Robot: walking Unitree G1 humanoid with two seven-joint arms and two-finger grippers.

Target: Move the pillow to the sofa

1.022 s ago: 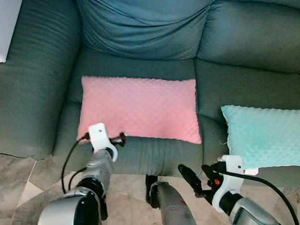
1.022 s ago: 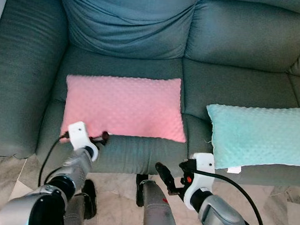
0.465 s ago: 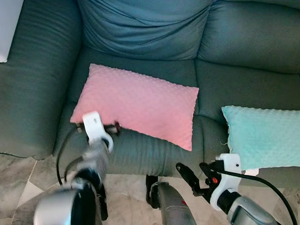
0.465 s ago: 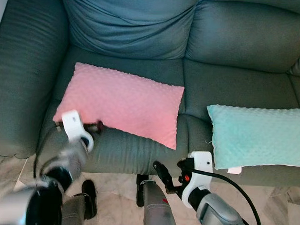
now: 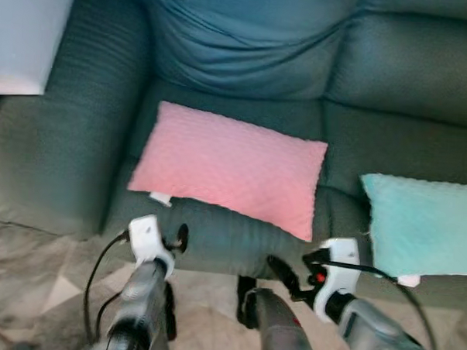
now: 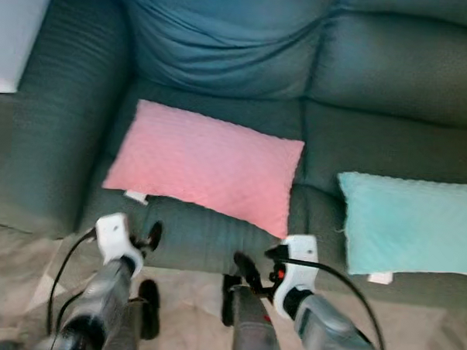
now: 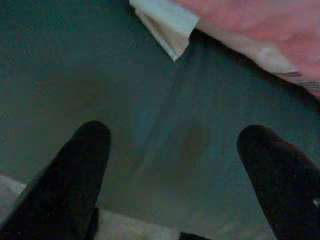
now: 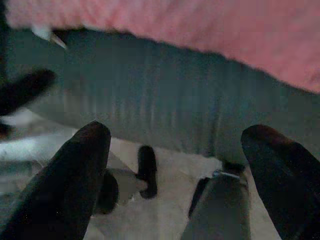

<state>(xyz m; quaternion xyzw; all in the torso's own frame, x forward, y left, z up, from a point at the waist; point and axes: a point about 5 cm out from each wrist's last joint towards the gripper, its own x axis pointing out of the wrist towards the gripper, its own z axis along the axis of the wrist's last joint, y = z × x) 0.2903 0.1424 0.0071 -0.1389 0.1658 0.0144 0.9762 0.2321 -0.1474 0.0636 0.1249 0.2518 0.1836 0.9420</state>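
Right now your pink pillow (image 5: 230,168) lies on the seat cushion of the dark teal sofa (image 5: 246,59), tilted so that its corner nearest the left armrest sits further back than the corner that reaches toward the front edge. You can see a small white tag (image 7: 167,25) sticking out from under its near left corner.

Your left claw (image 5: 180,236) hangs in front of the sofa's front edge, just below that tagged corner and not touching the pillow; in the left wrist view its two black fingers (image 7: 80,165) stand wide apart with nothing but sofa fabric between them.

Your right claw (image 5: 280,271) is low, in front of the seat and below the pillow's front right corner. Its fingers (image 8: 75,170) are likewise spread wide and hold nothing, with the sofa's front face and the pale marbled floor (image 5: 35,275) beyond them.

To your right a mint green pillow (image 5: 421,222) rests on the next seat cushion, apart from the pink one. Something white (image 5: 26,34) lies on the left armrest.
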